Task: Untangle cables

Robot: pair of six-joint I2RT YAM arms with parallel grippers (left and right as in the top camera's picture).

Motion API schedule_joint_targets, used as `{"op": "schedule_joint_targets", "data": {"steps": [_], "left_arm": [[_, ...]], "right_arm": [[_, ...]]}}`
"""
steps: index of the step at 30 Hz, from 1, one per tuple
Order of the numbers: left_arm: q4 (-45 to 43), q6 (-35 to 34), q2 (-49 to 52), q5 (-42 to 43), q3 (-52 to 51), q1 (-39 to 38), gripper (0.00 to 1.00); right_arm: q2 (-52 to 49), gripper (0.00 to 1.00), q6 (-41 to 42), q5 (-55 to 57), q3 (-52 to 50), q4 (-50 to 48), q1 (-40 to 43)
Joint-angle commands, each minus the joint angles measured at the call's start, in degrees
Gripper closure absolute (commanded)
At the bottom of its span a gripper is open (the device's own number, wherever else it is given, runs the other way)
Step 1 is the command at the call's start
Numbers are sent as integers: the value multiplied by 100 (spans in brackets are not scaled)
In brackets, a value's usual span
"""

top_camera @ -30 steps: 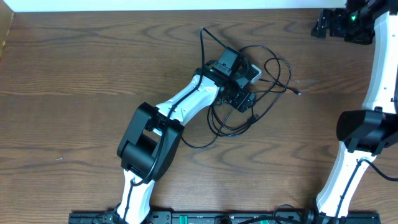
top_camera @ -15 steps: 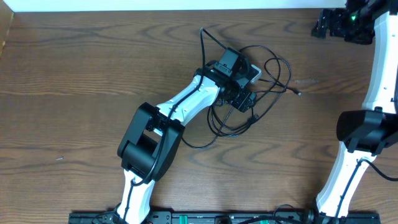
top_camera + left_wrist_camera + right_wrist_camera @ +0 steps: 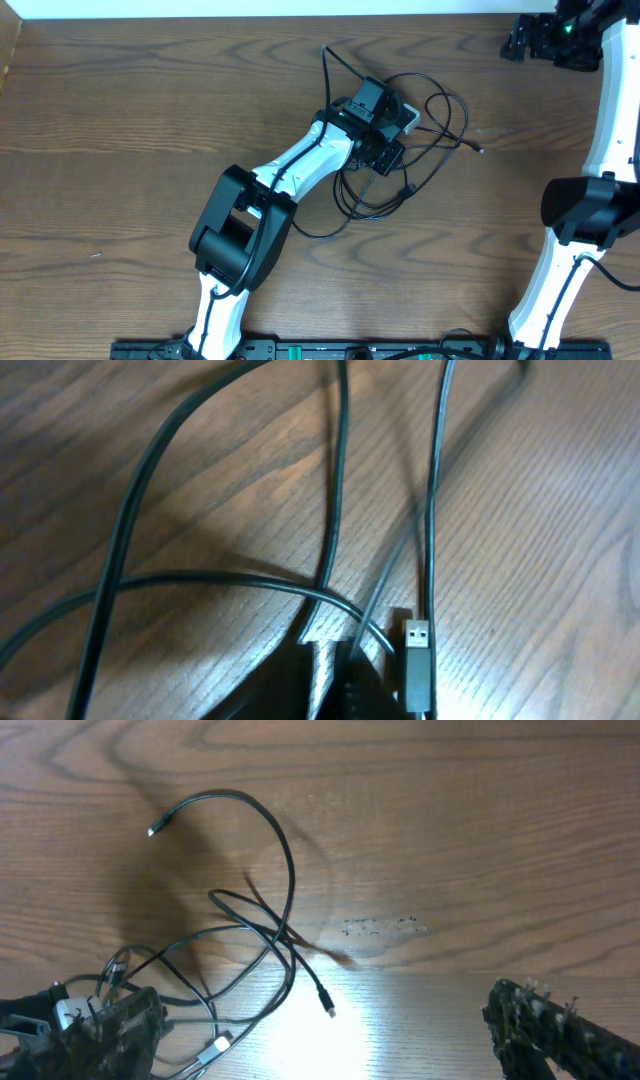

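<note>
LONG-RANGE VIEW OF THE RIG: My left arm reaches up from the bottom edge of the overhead view to the middle of the brown wood-grain worktop (image 3: 120, 120). There the thin black cables (image 3: 425, 135) lie in a knot of overlapping loops just right of centre.

The left end effector (image 3: 388, 157) sits in the left part of that knot, its jaws brought together. In the left wrist view several black strands cross the wood, and 1 curves straight over the tips at the bottom of the frame. I cannot tell whether it is pinched or only lying across them. A dark flat USB plug (image 3: 417, 658) rests on the wood at the lower right of that view, just beside the tips, its metal end pointing to the top of the frame.

In the overhead view a short white part of the end (image 3: 411, 118) effector shows at the upper right of the left wrist, next to the black loops, and 1 loose black tip (image 3: 481, 149) trails to the right of the knot.

My right end effector (image 3: 520, 42) hangs in the top right corner of the overhead view, well apart from the cables, jaws spread wide and holding nothing. 1 finger (image 3: 560, 1030) shows at the lower right of its wrist view, with the knot at the lower left.
</note>
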State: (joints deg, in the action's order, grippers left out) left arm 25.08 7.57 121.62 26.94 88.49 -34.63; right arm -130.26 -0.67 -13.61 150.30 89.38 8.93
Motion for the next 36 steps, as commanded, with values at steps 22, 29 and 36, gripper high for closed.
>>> {"op": "schedule_joint_targets", "data": {"steps": [22, 29, 36], "left_arm": [[-341, -898, -3569, -341, 273, 549, 92], [-999, -1058, -3936, -1250, 273, 575, 93], [-1554, -1670, -3989, -1655, 341, 870, 93]], "right_arm": [[-28, 1, -203, -560, -11, 70, -203], [-28, 1, -337, -708, -11, 153, -466], [-28, 1, -675, -1209, -11, 166, -717]]}}
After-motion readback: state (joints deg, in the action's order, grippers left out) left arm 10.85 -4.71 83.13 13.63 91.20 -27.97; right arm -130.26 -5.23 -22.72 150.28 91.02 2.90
